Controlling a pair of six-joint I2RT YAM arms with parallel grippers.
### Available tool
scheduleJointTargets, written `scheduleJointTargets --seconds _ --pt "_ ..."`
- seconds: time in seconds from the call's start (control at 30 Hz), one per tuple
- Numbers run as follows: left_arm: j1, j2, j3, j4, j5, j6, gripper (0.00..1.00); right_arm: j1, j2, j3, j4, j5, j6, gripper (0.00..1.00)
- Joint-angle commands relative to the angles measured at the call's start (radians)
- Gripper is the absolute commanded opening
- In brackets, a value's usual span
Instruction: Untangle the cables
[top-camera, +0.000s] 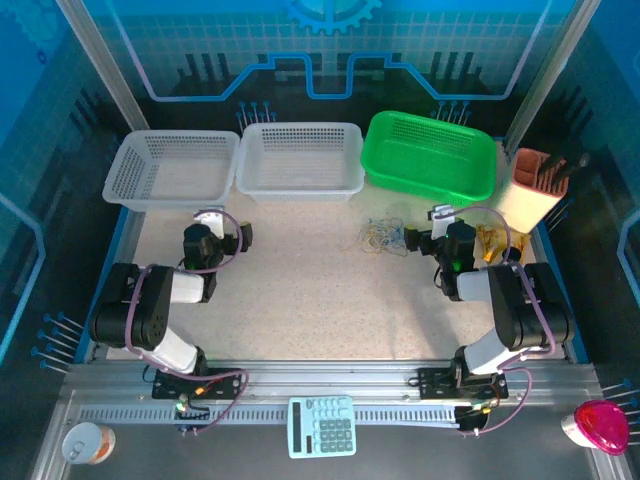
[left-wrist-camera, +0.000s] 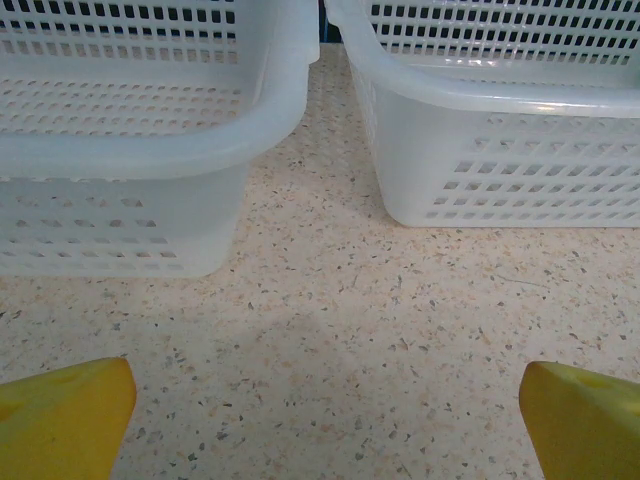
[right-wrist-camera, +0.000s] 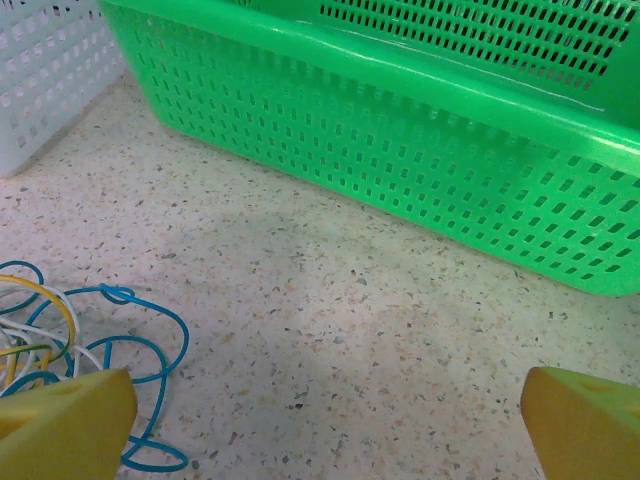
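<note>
Lying just left of right end effector (right-wrist-camera: 320, 440), cables (top-camera: 383, 237) form a loose heap, no clear axis; jaws apart, empty. Left end effector (left-wrist-camera: 320, 435) also apart, well away.

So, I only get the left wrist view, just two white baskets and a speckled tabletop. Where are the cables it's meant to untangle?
Observer: The cables lie in a tangle on the table, in front of a green basket.
Operator: Is anything holding them?
Observer: No. The right gripper is beside them with its jaws open, and the cables lie ungripped next to one fingertip.
Operator: Anything else lying around?
Observer: A calculator sits on the near rail between the arm bases.
</note>
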Motion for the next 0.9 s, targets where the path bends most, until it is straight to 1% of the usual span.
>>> scheduleJointTargets --seconds 0.0,0.73,0.87 --pt "0.003 -0.007 0.005 0.031 0.016 0.003 0.99 0.003 -0.015 0.011 0.020 0.000 0.008 1.00" --pt "0.003 -0.007 0.005 0.030 0.016 0.002 0.99 0.003 -0.015 0.012 0.017 0.000 0.009 1.00" --pt "0.005 -0.007 0.006 0.027 -0.002 -0.007 0.99 0.002 -0.015 0.011 0.018 0.000 0.009 1.00"
